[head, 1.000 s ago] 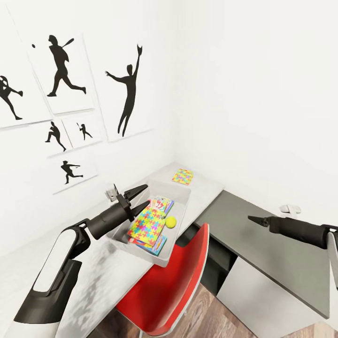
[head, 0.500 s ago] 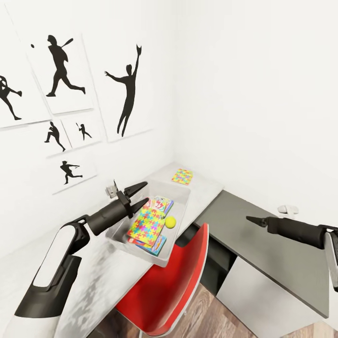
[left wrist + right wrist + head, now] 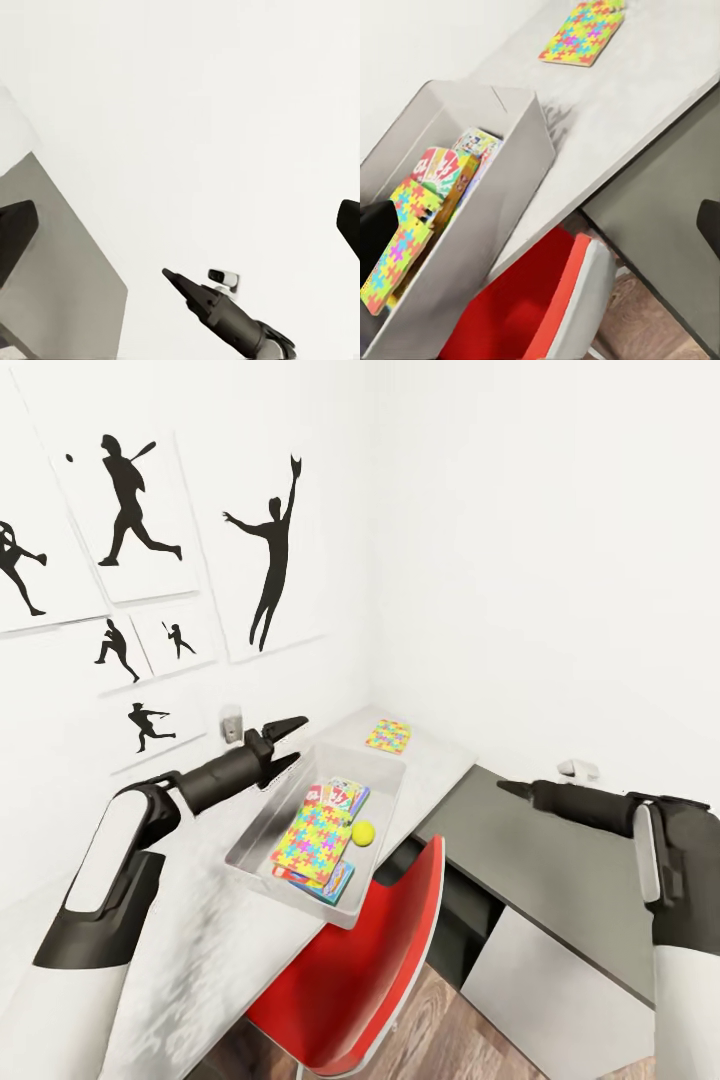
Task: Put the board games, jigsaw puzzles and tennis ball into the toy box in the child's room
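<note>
The toy box (image 3: 385, 765) on the desk (image 3: 445, 760) already held one jigsaw puzzle (image 3: 313, 832), the tennis ball (image 3: 363, 832) and printed board games (image 3: 343, 794). A second jigsaw puzzle (image 3: 389, 736) lay on the desk beyond it, seemingly the last toy left. The left claw (image 3: 287, 742) hung released over the box's rim, empty. The right claw (image 3: 510, 788) hovered above the dark wing; I couldn't tell its state.

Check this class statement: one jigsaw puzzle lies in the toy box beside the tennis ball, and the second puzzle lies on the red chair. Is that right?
Not quite. The second puzzle lies on the table beyond the toy box, not on the red chair. The head view shows it. The first puzzle and the tennis ball are in the box.
</note>
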Controlling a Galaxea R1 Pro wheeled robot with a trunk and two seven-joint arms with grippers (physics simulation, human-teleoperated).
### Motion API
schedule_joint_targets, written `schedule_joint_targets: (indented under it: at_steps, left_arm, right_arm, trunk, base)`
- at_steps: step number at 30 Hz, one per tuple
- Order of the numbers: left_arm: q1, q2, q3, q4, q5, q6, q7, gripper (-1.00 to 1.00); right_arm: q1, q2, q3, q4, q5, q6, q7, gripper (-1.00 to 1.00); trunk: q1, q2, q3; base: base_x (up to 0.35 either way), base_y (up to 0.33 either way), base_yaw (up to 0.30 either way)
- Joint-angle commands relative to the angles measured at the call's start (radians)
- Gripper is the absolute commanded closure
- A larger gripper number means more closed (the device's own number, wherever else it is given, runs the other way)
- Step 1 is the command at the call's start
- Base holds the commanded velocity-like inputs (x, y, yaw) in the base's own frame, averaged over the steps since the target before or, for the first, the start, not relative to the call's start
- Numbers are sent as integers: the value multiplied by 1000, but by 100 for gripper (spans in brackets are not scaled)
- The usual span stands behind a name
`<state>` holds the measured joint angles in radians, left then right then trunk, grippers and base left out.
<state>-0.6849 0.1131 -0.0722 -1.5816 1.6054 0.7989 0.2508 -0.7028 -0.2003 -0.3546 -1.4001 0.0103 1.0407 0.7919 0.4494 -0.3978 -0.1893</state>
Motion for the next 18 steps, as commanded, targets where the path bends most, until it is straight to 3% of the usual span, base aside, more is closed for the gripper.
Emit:
schedule_joint_targets:
  at_steps: [1,7,8,11,14,17,18]
  left_arm:
    - [-16,5,0,6,11,0,28,-100]
    - [-123,32,-4,96,2,2,139,-100]
    - [-123,32,-4,96,2,2,139,-100]
    - [-176,52,-9,170,-7,7,196,-100]
    - [-228,70,-23,260,-43,15,250,-100]
    - [-287,86,-57,353,-119,32,286,-100]
    - [-287,86,-57,353,-119,32,286,-100]
  right_arm:
    - [-20,14,10,19,3,7,-22,-100]
    - [-117,115,47,149,3,7,-182,-100]
    - [-117,115,47,149,3,7,-182,-100]
    - [-152,167,55,205,3,7,-255,-100]
    - [-176,217,66,244,4,7,-342,-100]
    - [-190,261,83,273,4,7,-455,-100]
    - [-190,261,83,273,4,7,-455,-100]
  trunk:
    - [1,-2,-2]
    - [1,-2,-2]
    - [1,-2,-2]
    - [1,-2,-2]
    - [1,-2,-2]
    - [1,-2,-2]
    - [1,-2,-2]
  base:
    - [0,0,0]
    - [0,0,0]
    - [0,0,0]
    - [0,0,0]
    - [0,0,0]
    - [0,0,0]
    - [0,0,0]
